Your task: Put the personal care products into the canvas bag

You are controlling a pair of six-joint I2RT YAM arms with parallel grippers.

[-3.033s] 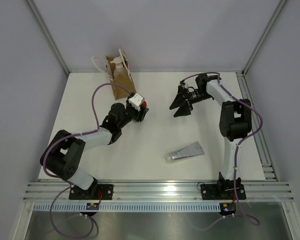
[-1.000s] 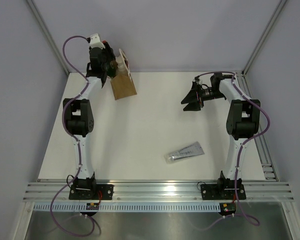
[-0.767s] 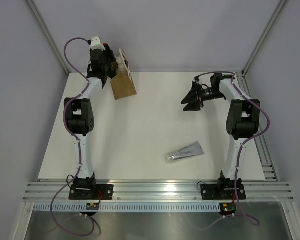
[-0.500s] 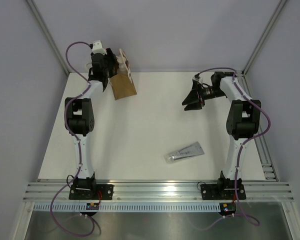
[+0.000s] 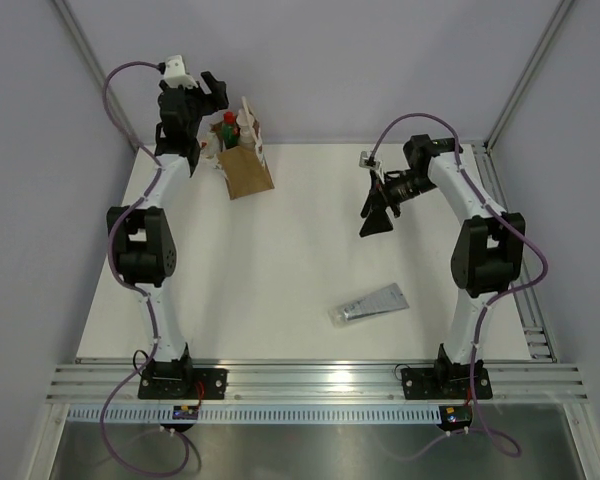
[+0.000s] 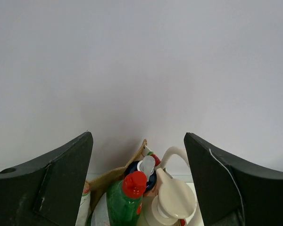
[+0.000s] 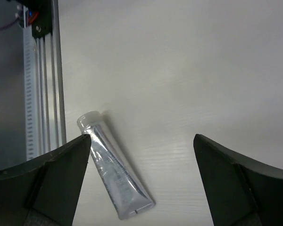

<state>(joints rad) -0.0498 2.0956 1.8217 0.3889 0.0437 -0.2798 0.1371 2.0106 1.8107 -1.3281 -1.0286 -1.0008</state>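
Silver-grey flat tube (image 7: 114, 172) down on the table (image 5: 280, 260), below and base-ward of the right gripper (image 5: 374, 214), gaping wide and empty, long axis slanting across its gap; left gripper (image 6: 138, 137), likewise spread empty, far off over the canvas bag (image 5: 246, 173).

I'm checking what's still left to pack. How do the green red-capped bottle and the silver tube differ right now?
The green bottle stands upright inside the canvas bag; the silver tube lies flat on the table, outside it. The green bottle is rounded with a red cap; the silver tube is flat and grey. The green bottle is packed beside other containers; the silver tube lies alone. Both are small containers.
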